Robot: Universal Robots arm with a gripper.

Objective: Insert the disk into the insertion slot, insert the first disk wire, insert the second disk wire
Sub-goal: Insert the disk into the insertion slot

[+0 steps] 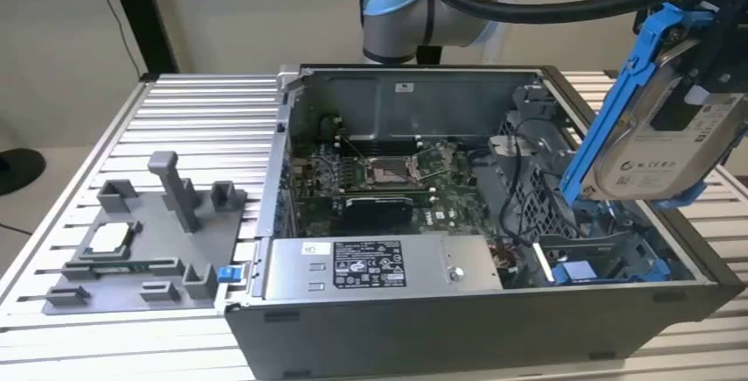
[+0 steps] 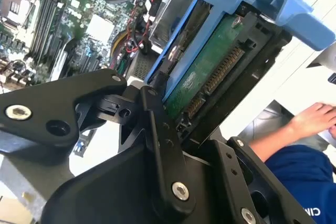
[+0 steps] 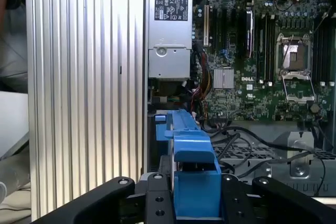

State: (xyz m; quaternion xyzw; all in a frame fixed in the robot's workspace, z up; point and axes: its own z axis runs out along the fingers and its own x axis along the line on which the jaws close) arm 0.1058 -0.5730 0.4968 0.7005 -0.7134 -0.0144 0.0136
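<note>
So the tool is clenched on the disk, gripping it by its blue carrier. In the second wrist view you can see the black fingers pinching either side of the frame, with the drive's green circuit board and connector row facing the camera.

In the exterior view the disk hangs in the air, stood nearly on end and tilted a bit, white label out. It's over the case toward the exterior view's right. Its lower end is just above the slot, the perforated grey bay with blue fittings at that end of the case. It's not in the slot, there's clear air between them.

Inside the case:
- The motherboard lies flat in the middle.
- The power supply sits along the near wall.
- In the first wrist view some black cables lie loose next to the bay.

The case sits on a ribbed aluminium worktop, and a grey fixture stands on it at the exterior view's left, well apart from the disk. The arm comes in from behind the case.

The second wrist view also catches a person's hand and blue sleeve off to the side, away from the case.
</note>
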